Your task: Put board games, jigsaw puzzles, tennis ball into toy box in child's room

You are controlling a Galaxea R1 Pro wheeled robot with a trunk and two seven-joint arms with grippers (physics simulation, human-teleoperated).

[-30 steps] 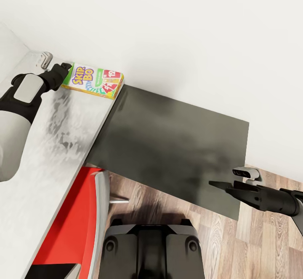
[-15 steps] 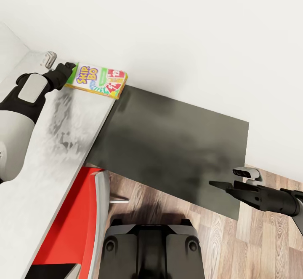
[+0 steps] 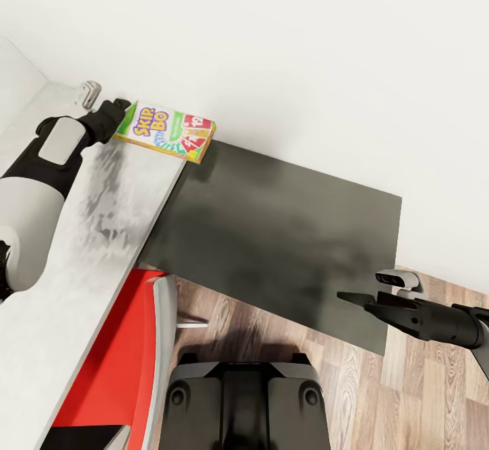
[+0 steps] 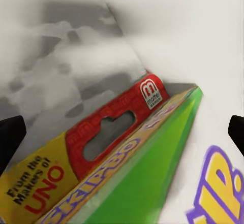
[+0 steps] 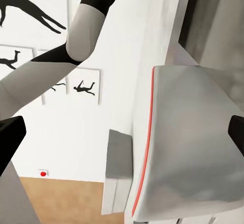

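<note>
Leftmost in the head view, the left arm reaches fwd over the light-grey top of the table (image 3: pixel 75 246), its left gripper (image 3: pixel 117 115) right at the near-left end of the Skip-Bo box (image 3: pixel 165 132). Left wrist view: the box end (image 4: pixel 109 148) sits between the two dark fingertips (image 4: pixel 10 142), w/ the red hang-tab & "From the Makers of UNO" facing the cam. Tips are spread wider than the box end; can't tell if either one touches it, so no grip confirmed.

Box lies flat at the far edge of the light-grey top, close to the white wall (image 3: pixel 305 49), its right end jutting past the edge and out over the lower dark-grey top (image 3: pixel 285 232). That dark top adjoins the light one on the right.

Lower centre: red chair (image 3: pixel 129 361) tucked beside the light-grey top, robot base (image 3: pixel 241 402) to the right of it, on wood plank floor (image 3: pixel 339 382).

Right side: right gripper (image 3: pixel 350 296) hangs near the dark top's front-right corner, pointing left, nothing in it. Right wrist view has its two dark fingertips (image 5: pixel 10 137) far apart at the frame edges — jaws wide open — looking at the chair (image 5: pixel 193 137), the left arm (image 5: pixel 76 46) and black sports-silhouette pictures (image 5: pixel 30 16) on the wall.
</note>
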